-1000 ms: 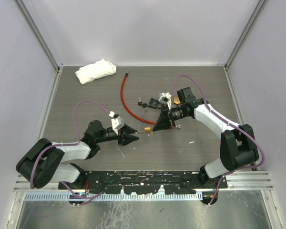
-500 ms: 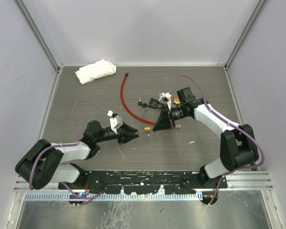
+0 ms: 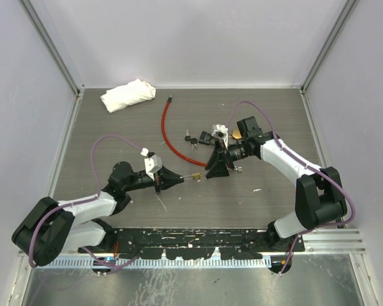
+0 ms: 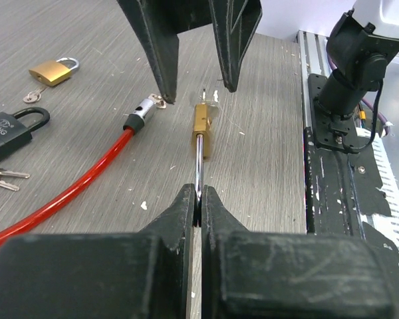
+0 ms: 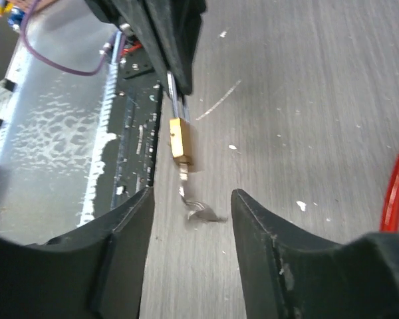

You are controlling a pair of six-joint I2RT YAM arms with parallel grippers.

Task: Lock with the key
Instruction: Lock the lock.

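A small brass padlock [image 3: 196, 175] hangs well above the table between the two grippers. My left gripper [image 4: 199, 199] is shut on its steel shackle [image 4: 198, 163], and the brass body [image 4: 202, 129] points away from it. The key [image 5: 186, 175] sticks out of the far end of the lock [image 5: 180, 139], with its wire ring [image 5: 203, 212] dangling. My right gripper [image 5: 191, 199] is open, one finger on each side of the key ring and touching neither. In the top view it [image 3: 217, 171] sits just right of the lock, opposite the left gripper [image 3: 180, 179].
A red cable [image 3: 169, 137] curves across the table behind the lock. A black padlock with keys [image 4: 10, 126] and another brass padlock [image 4: 53, 70] lie beyond it. A white cloth [image 3: 127, 94] sits at the back left. Metal rails bound the table's sides.
My left gripper has shut on the padlock's shackle. The right gripper has opened and let go of the key.
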